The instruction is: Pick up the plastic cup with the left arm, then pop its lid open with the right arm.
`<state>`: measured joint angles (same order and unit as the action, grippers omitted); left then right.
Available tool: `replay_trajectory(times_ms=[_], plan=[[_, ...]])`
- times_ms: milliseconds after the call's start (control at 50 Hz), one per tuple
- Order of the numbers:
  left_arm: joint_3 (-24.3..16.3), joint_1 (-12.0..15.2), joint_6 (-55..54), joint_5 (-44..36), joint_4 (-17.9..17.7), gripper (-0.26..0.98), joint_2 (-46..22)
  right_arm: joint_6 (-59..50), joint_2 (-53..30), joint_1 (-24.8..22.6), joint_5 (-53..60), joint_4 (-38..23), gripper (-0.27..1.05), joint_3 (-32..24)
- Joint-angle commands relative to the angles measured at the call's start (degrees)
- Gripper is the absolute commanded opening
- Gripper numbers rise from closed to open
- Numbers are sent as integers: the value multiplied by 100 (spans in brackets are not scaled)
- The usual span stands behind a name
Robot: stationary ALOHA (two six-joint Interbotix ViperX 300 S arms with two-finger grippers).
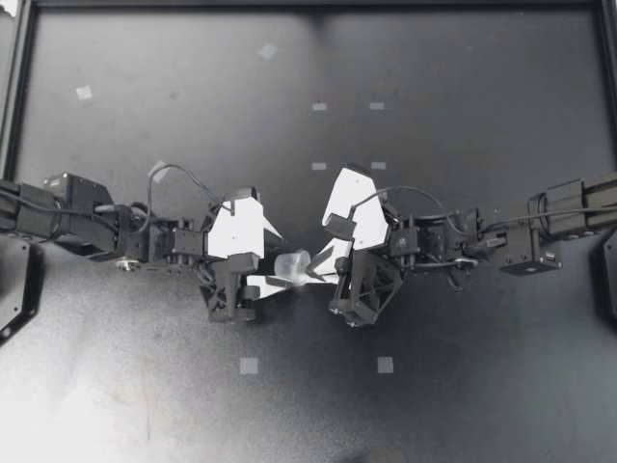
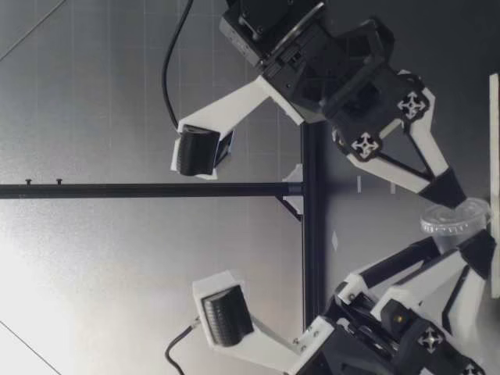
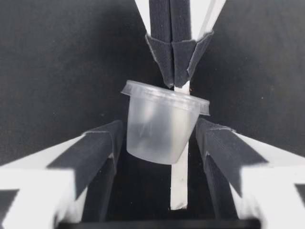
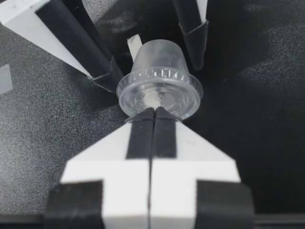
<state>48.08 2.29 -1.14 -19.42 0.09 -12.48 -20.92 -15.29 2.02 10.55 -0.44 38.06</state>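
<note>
A small clear plastic cup (image 1: 293,265) with a lid hangs tilted between my two grippers, just above the black table (image 1: 434,405). My right gripper (image 1: 316,270) is shut on nothing, its fingertips (image 4: 143,125) pressed together at the lid edge. My left gripper (image 1: 280,275) stands open around the cup body (image 3: 159,133), one finger (image 3: 102,145) on each side and very close to it. In the low view the cup (image 2: 457,223) sits between the two grippers, near the table surface.
A white tape strip (image 3: 180,186) lies on the table under the cup. Small tape squares (image 1: 249,365) (image 1: 386,365) mark the table nearer the front, and others (image 1: 319,106) lie farther back. A black frame (image 1: 19,87) edges the table.
</note>
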Motion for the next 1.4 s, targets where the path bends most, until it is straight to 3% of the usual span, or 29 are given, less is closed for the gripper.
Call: replay_trajectory(times_ms=[0,220,460,660,780,900,1080,1120,1380], plan=[[-88,0,9,-18,9,57,79,9,88,-26,35,-9,-8,-105],[-88,0,18,-18,26,44,79,9,97,-26,35,-9,-8,-114],[-53,-9,18,-18,26,42,193,-9,246,-18,-62,-9,-8,-70],[114,0,26,-149,26,40,712,-62,1160,-18,-352,18,-8,211],[299,-9,53,-563,18,36,1178,-431,1863,-26,-88,105,-4,659],[589,0,105,-1468,-18,33,1635,-1380,2276,-26,1037,264,12,1283],[1169,0,255,-3199,-79,30,1986,-3647,1881,-18,3779,264,66,2057],[1266,0,255,-3480,-97,30,2013,-3902,1652,-18,4175,264,73,2083],[1204,0,237,-3612,-105,30,1819,-5326,9,88,6161,158,70,1143]])
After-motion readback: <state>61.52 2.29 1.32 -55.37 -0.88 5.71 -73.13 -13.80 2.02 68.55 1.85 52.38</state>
